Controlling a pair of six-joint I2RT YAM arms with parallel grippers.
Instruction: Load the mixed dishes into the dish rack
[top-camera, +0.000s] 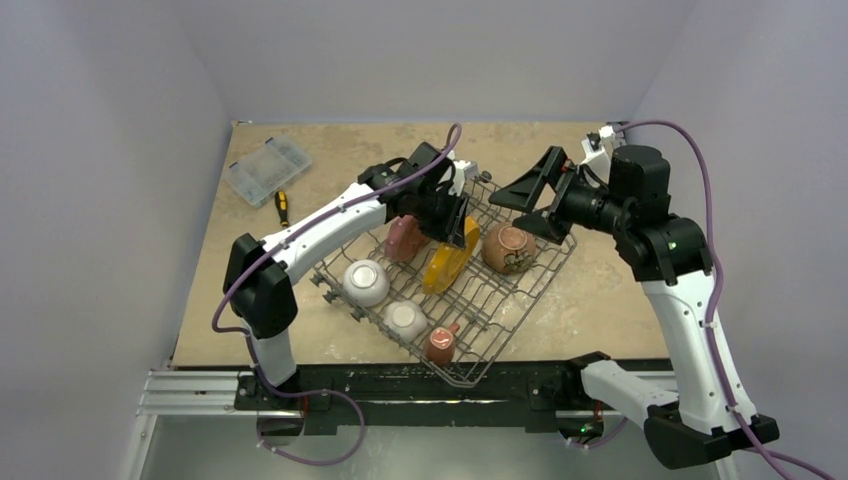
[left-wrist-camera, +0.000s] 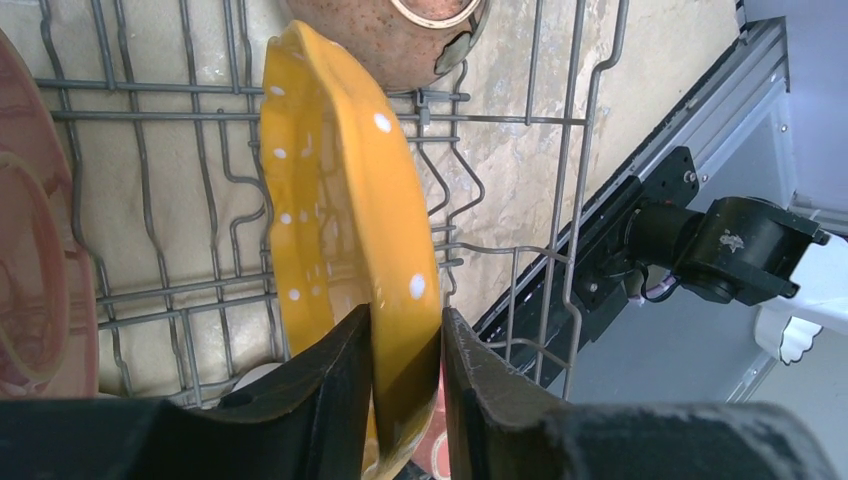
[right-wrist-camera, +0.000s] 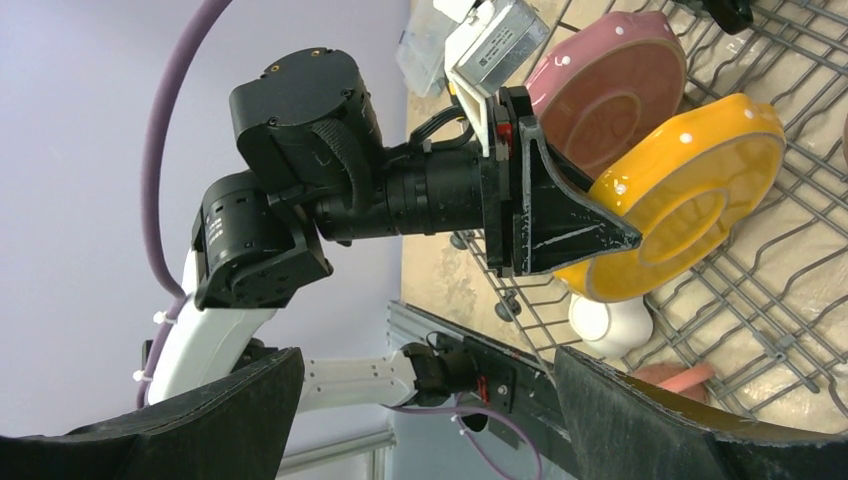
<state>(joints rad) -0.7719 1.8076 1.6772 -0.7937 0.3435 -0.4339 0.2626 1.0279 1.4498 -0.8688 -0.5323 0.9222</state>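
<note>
The grey wire dish rack (top-camera: 520, 290) sits mid-table. In it stand a pink white-dotted plate (top-camera: 403, 238) and a yellow plate (top-camera: 448, 258) on edge, with a brown bowl (top-camera: 510, 248), a white bowl (top-camera: 365, 282), a small bowl (top-camera: 405, 320) and a red-and-white mug (top-camera: 442, 343). My left gripper (top-camera: 455, 228) is opening on the yellow plate's rim (left-wrist-camera: 340, 200), its fingers (left-wrist-camera: 330, 400) on either side. My right gripper (top-camera: 507, 208) is open and empty above the rack's far right side, near the brown bowl. The dark teal mug is not in view.
A clear plastic box (top-camera: 267, 168) and a screwdriver (top-camera: 282, 207) lie on the table at the far left, outside the rack. Walls close the table on the left, back and right. The arms' base rail (top-camera: 400, 385) runs along the near edge.
</note>
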